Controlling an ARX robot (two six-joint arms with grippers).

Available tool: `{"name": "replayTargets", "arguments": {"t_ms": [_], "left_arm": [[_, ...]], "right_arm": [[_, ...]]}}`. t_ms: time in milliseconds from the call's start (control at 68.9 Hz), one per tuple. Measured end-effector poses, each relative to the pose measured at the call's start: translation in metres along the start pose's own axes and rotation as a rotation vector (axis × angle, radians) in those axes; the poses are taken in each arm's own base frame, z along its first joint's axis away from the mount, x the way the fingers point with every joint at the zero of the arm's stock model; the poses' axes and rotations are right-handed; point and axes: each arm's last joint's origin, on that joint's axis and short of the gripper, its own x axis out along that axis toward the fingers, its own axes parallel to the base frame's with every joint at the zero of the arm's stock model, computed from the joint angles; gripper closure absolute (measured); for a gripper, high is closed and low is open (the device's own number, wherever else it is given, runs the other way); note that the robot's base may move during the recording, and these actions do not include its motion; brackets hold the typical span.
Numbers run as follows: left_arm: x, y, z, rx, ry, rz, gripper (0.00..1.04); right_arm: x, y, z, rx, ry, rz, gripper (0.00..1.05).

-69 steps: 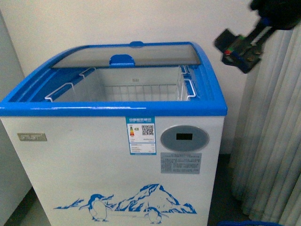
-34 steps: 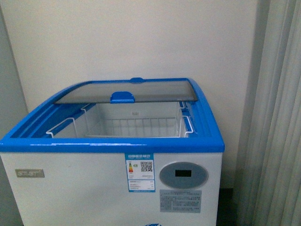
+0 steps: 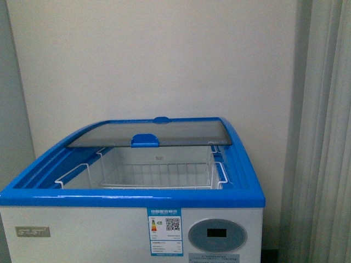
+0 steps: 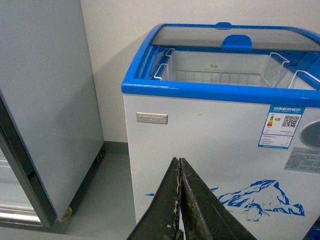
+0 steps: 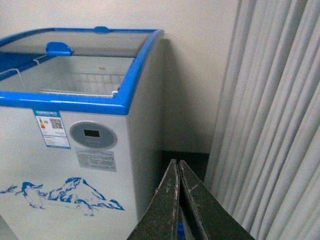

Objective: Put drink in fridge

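The fridge (image 3: pixel 131 197), a white chest cooler with a blue rim, fills the lower front view. Its curved glass lid (image 3: pixel 159 133) is slid to the back, so the white wire baskets (image 3: pixel 142 175) inside show, and they look empty. No drink is in view in any frame. My left gripper (image 4: pixel 179 160) is shut with nothing in it and points at the fridge's (image 4: pixel 210 150) front wall, low down. Off the fridge's (image 5: pixel 75 140) right front corner, my right gripper (image 5: pixel 177 162) is also shut and empty. Neither arm shows in the front view.
A taller grey cabinet (image 4: pixel 45 100) on wheels stands left of the fridge with a narrow gap of floor (image 4: pixel 107 200) between them. A pale curtain (image 5: pixel 270 125) hangs to the right, also seen as curtain (image 3: pixel 323 137) in the front view. A cream wall (image 3: pixel 164 60) is behind.
The fridge has dropped lower in the front view, as the camera's view rose. The right arm, seen at the upper right a second ago, has left that view.
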Motion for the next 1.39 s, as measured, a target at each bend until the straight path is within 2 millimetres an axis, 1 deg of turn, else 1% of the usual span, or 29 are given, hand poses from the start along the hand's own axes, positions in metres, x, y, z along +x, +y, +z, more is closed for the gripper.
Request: {"name": "replayTargets", "arguments": {"t_ms": [261, 639, 726, 944, 973, 987, 1045, 1060, 1089, 1147, 1176, 1263, 1321, 1365, 1394], "left_arm": [[0.0, 0.0, 0.0, 0.0, 0.0, 0.0, 1.02], [0.0, 0.0, 0.0, 0.0, 0.0, 0.0, 1.02], [0.0, 0.0, 0.0, 0.0, 0.0, 0.0, 1.02], [0.0, 0.0, 0.0, 0.0, 0.0, 0.0, 1.02], [0.0, 0.0, 0.0, -0.001, 0.0, 0.0, 1.01], [0.0, 0.0, 0.0, 0.0, 0.0, 0.0, 0.96], [0.0, 0.0, 0.0, 0.0, 0.0, 0.0, 0.81], [0.0, 0.0, 0.0, 0.0, 0.0, 0.0, 0.8], [0.0, 0.0, 0.0, 0.0, 0.0, 0.0, 0.73], [0.0, 0.0, 0.0, 0.0, 0.0, 0.0, 0.62], [0.0, 0.0, 0.0, 0.0, 0.0, 0.0, 0.58], [0.0, 0.0, 0.0, 0.0, 0.0, 0.0, 0.43], [0.0, 0.0, 0.0, 0.0, 0.0, 0.0, 0.28], [0.0, 0.0, 0.0, 0.0, 0.0, 0.0, 0.21], [0.0, 0.0, 0.0, 0.0, 0.0, 0.0, 0.14]], "right_arm": [[0.0, 0.0, -0.017, 0.0, 0.004, 0.0, 1.02], [0.0, 0.0, -0.027, 0.0, 0.001, 0.0, 1.02], [-0.001, 0.0, -0.034, 0.0, -0.004, -0.002, 1.02], [-0.001, 0.0, -0.034, 0.0, -0.015, 0.0, 1.02], [-0.001, 0.0, -0.034, 0.0, -0.015, -0.001, 0.96], [-0.001, 0.0, -0.034, 0.0, -0.015, -0.001, 0.91], [-0.001, 0.0, -0.034, 0.0, -0.015, -0.001, 0.77], [-0.001, 0.0, -0.034, 0.0, -0.015, -0.001, 0.75], [-0.001, 0.0, -0.034, 0.0, -0.015, -0.001, 0.68], [-0.001, 0.0, -0.034, 0.0, -0.016, -0.001, 0.58], [-0.001, 0.0, -0.034, 0.0, -0.016, -0.001, 0.54], [-0.001, 0.0, -0.034, 0.0, -0.016, -0.001, 0.39], [-0.001, 0.0, -0.034, 0.0, -0.016, -0.001, 0.25], [-0.001, 0.0, -0.034, 0.0, -0.016, -0.001, 0.18], [-0.001, 0.0, -0.034, 0.0, -0.016, -0.001, 0.12]]}}
